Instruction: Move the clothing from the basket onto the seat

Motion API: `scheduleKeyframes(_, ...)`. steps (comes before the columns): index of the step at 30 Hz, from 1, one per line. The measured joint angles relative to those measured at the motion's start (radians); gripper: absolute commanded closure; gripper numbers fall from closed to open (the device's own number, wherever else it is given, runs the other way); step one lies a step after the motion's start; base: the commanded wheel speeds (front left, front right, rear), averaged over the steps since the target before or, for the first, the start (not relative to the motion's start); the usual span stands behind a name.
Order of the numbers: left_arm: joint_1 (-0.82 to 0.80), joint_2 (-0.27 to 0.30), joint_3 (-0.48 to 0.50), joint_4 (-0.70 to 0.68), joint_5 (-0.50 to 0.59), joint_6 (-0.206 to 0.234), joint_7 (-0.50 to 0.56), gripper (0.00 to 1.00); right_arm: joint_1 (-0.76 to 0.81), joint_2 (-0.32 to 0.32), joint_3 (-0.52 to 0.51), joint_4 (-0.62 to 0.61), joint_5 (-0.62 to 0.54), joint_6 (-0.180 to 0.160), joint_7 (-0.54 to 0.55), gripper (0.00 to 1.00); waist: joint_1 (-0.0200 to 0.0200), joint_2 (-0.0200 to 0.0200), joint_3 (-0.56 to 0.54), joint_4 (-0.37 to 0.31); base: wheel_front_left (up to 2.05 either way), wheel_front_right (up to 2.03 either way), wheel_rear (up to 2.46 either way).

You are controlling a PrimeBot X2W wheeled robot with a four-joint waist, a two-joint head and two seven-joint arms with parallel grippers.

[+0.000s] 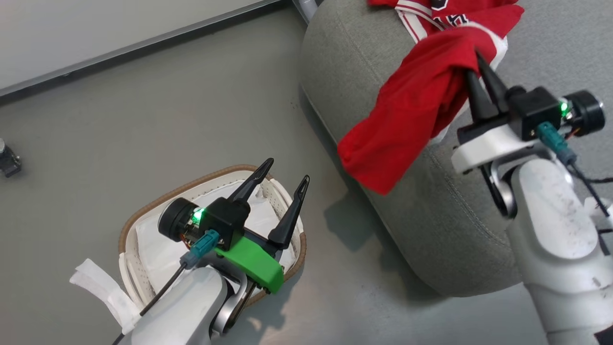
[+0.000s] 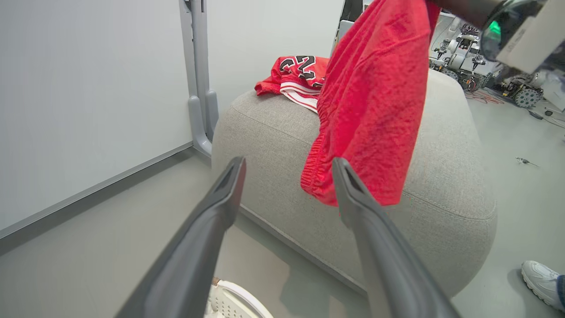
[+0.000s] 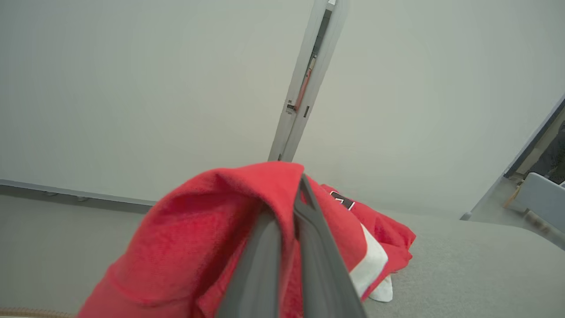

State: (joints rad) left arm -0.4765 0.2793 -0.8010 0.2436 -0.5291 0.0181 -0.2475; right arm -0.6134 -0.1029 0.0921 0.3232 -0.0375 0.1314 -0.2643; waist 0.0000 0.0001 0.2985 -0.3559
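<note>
1. The task looks mostly done. The jersey [image 1: 445,12], red with white-striped hems, already lies on top of the grey seat [image 1: 345,72].
2. The right gripper [image 1: 474,64] has its two dark fingers pinched nearly together on a bunched fold of the plain red garment [image 1: 412,110].
3. The cloth wraps around its fingertips and hangs down below and to the left of them, over the seat's rounded edge. Whether the cloth touches the seat cannot be told.
4. The jersey lies just beyond the right gripper's fingertips, further in on the seat.
5. The left gripper [image 1: 288,169] holds nothing, its fingers spread wide. It hovers over the basket [image 1: 143,215], which sits on the floor well apart from the right gripper, down to its left.
6. The visible part of the basket holds just its white liner [image 1: 153,249]; the arm hides some of it.
7. Judged remaining: carry the held garment fully over the seat and let go.
</note>
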Motion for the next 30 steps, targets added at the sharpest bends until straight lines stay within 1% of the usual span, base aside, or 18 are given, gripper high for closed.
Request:
scheduleKeyframes(2,-0.006,0.000,0.004,-0.005,0.002,0.004,0.000,0.00,-0.066,-0.029,-0.013,0.025,0.000,0.000,0.000,1.00,0.0000,0.0000,0.013,0.017,0.00,0.00,0.00)
scheduleKeyframes(4,-0.017,-0.005,0.006,-0.013,0.007,0.008,-0.001,0.00,-0.144,-0.066,-0.049,0.072,0.006,0.000,0.002,1.00,0.0000,0.0000,0.026,0.039,0.00,0.00,0.00)
scheduleKeyframes(7,-0.034,-0.011,0.007,-0.029,0.017,0.012,-0.002,0.00,-0.275,-0.151,-0.089,0.137,-0.002,0.000,0.032,1.00,0.0000,0.0000,0.050,0.077,0.00,0.00,0.00)
scheduleKeyframes(9,-0.043,-0.013,0.005,-0.038,0.026,0.013,-0.002,0.00,-0.347,-0.194,-0.114,0.161,-0.002,0.000,0.053,1.00,0.0000,0.0000,0.064,0.098,0.00,0.00,0.00)
scheduleKeyframes(10,-0.049,-0.014,0.001,-0.045,0.031,0.015,-0.003,0.00,-0.396,-0.233,-0.128,0.179,-0.007,0.000,0.070,1.00,0.0000,0.0000,0.074,0.115,0.00,0.00,0.00)
scheduleKeyframes(15,-0.073,-0.026,-0.014,-0.058,0.045,0.014,0.000,0.00,-0.532,-0.373,-0.206,0.243,-0.016,0.000,0.142,1.00,0.0000,0.0000,0.117,0.182,0.00,0.00,0.00)
scheduleKeyframes(17,-0.081,-0.033,-0.020,-0.061,0.048,0.014,-0.001,0.00,-0.558,-0.425,-0.250,0.268,-0.035,0.000,0.153,1.00,0.0000,0.0000,0.138,0.211,0.00,0.00,0.00)
scheduleKeyframes(19,-0.084,-0.037,-0.026,-0.062,0.055,0.014,-0.001,0.00,-0.560,-0.439,-0.295,0.298,-0.048,0.000,0.162,1.00,0.0000,0.0000,0.156,0.237,0.00,0.00,0.00)
scheduleKeyframes(23,-0.090,-0.036,-0.026,-0.061,0.057,0.015,-0.002,0.00,-0.501,-0.436,-0.375,0.384,-0.082,0.000,0.158,1.00,0.0000,0.0000,0.199,0.282,0.00,0.00,0.00)
scheduleKeyframes(26,-0.095,-0.032,-0.019,-0.063,0.057,0.018,-0.002,0.00,-0.435,-0.404,-0.436,0.460,-0.105,0.000,0.148,1.00,0.0001,0.0000,0.233,0.304,0.00,0.00,0.00)
scheduleKeyframes(28,-0.098,-0.026,-0.014,-0.063,0.057,0.021,-0.005,0.00,-0.381,-0.363,-0.477,0.517,-0.131,0.000,0.121,1.00,0.0001,0.0000,0.262,0.319,0.00,0.00,0.00)
scheduleKeyframes(30,-0.098,-0.021,-0.012,-0.063,0.057,0.023,-0.006,0.00,-0.370,-0.339,-0.498,0.546,-0.133,0.000,0.097,1.00,0.0001,0.0000,0.277,0.322,0.00,0.00,0.00)
